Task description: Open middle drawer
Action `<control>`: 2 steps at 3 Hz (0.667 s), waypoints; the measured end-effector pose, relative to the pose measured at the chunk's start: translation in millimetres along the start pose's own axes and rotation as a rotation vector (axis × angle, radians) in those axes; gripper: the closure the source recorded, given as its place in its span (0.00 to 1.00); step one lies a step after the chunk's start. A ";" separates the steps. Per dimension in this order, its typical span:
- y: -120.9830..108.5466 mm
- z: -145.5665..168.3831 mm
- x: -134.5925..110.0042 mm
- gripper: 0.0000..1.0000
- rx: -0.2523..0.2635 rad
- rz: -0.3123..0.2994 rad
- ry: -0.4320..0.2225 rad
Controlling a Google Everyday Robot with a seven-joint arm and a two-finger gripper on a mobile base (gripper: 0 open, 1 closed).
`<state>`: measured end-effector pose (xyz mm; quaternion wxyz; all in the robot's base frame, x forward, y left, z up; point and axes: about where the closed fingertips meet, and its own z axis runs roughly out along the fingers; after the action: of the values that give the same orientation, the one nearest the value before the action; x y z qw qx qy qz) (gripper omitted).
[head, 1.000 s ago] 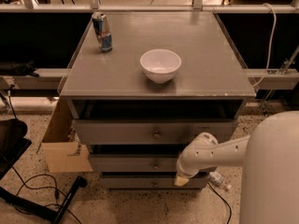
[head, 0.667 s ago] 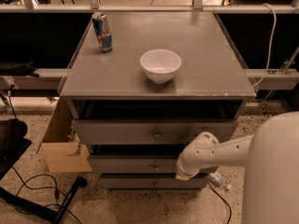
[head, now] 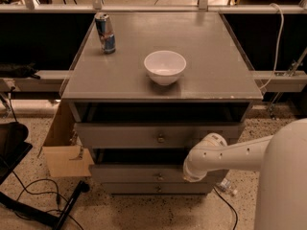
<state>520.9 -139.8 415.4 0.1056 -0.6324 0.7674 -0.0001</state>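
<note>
The middle drawer is a low grey front with a small brass knob, under the taller top drawer. A dark gap shows above it. My white arm reaches in from the right. Its rounded end lies against the right part of the middle drawer's front. The gripper is at that end, to the right of the knob, mostly hidden behind the wrist.
A white bowl and a drinks can stand on the cabinet top. The narrow bottom drawer is just above the floor. A cardboard box stands at the left. Cables and a black stand lie on the floor.
The end of my arm has moved up a little, from the bottom drawer's level to the middle drawer's front. The middle drawer has come out a little.
</note>
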 end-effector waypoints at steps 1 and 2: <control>-1.5 -8.6 -1.4 1.00 0.000 0.000 0.000; -2.2 -13.1 -2.1 1.00 0.000 0.000 0.000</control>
<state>521.2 -139.9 428.8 0.1054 -0.6325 0.7673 0.0000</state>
